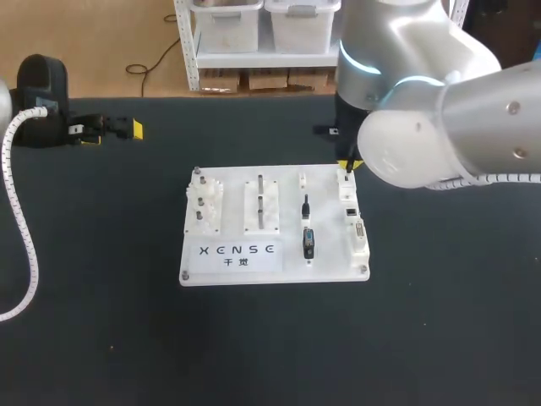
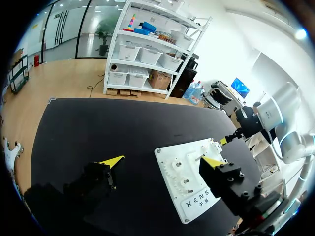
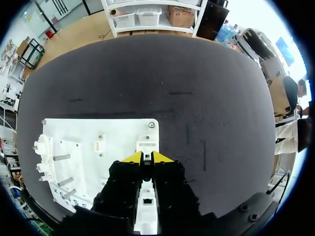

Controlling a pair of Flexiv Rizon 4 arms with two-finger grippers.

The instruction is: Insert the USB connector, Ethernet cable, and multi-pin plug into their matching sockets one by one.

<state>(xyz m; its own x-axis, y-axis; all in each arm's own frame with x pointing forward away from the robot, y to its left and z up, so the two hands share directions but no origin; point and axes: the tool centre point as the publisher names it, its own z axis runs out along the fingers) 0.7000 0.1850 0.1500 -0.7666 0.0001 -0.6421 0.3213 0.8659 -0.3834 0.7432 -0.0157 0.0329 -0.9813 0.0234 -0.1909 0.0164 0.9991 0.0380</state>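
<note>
At corner of flat white board (image 1: 235, 203) | right end effector (image 3: 146, 157): yellow wedge tips closed | left end effector (image 2: 163, 160): spread wide

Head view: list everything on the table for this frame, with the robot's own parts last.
table: one, black, under everything.
board: one, white, mid-table.
gear fixture: one, white, board's left part.
peg block: one, white with metal pins, beside the gear fixture.
plugs: two, black, on the board between peg block and socket blocks.
socket blocks: count unclear, white, along the board's right edge.
left gripper: open, above the table's far left, off the board.
right gripper: over the board's far right corner.
</note>
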